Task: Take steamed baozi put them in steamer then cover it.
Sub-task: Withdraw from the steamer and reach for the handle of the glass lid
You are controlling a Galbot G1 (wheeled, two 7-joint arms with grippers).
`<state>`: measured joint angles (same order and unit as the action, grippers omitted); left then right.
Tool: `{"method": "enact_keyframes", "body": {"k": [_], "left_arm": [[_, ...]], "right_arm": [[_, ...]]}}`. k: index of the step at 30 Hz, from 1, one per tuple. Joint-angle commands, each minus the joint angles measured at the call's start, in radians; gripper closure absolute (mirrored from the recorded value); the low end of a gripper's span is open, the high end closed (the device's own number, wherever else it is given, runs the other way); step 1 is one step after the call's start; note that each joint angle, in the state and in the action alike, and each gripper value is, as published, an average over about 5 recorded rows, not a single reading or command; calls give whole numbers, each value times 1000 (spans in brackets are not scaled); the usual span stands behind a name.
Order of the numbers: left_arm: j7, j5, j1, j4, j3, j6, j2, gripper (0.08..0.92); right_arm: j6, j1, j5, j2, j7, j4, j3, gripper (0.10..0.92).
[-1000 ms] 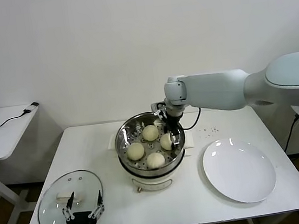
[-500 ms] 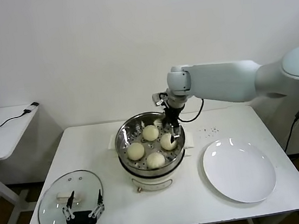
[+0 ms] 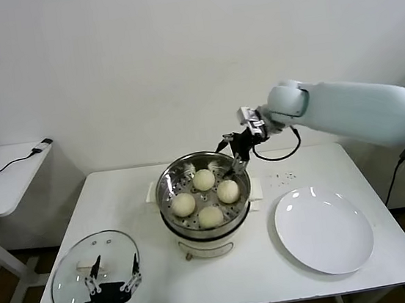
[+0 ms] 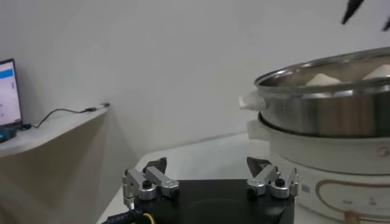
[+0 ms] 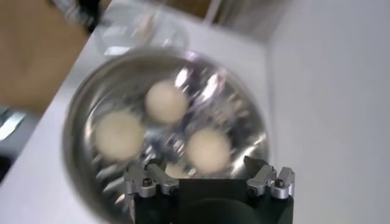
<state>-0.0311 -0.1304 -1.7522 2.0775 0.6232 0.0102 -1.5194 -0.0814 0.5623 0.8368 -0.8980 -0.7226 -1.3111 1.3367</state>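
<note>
fourth baozi (image 5: 172, 171) mostly hidden behind right gripper (image 5: 209, 178) in the wrist view; steamer (image 5: 164, 134) smeared with blur there; left arm cut off below the bench (image 3: 275, 261).

shiny metal steamer (image 3: 205, 209), seemingly glass cover (image 3: 94, 272)

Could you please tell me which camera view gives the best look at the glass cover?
The head view shows it best: the cover lies flat and whole at the table's front left corner, beside the left claw. The right wrist view catches only a blurred patch of it beyond the steamer. The left wrist view does not show it.
</note>
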Motion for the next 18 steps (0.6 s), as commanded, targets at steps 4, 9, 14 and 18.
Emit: {"method": "enact_keyframes", "body": {"k": [4, 9, 14, 18], "left_arm": [[9, -41, 11, 39, -2, 15, -10, 177], [10, -113, 7, 58, -1, 27, -10, 177], [15, -304, 4, 64, 16, 50, -11, 177], [18, -663, 11, 43, 61, 28, 1, 177]], "right_arm": [[251, -813, 31, 281, 449, -216, -904, 203], [270, -1130, -2, 277, 512, -310, -1203, 203], [250, -1417, -49, 205, 577, -408, -1456, 203], [207, -1614, -98, 106, 618, -477, -1623, 203]]}}
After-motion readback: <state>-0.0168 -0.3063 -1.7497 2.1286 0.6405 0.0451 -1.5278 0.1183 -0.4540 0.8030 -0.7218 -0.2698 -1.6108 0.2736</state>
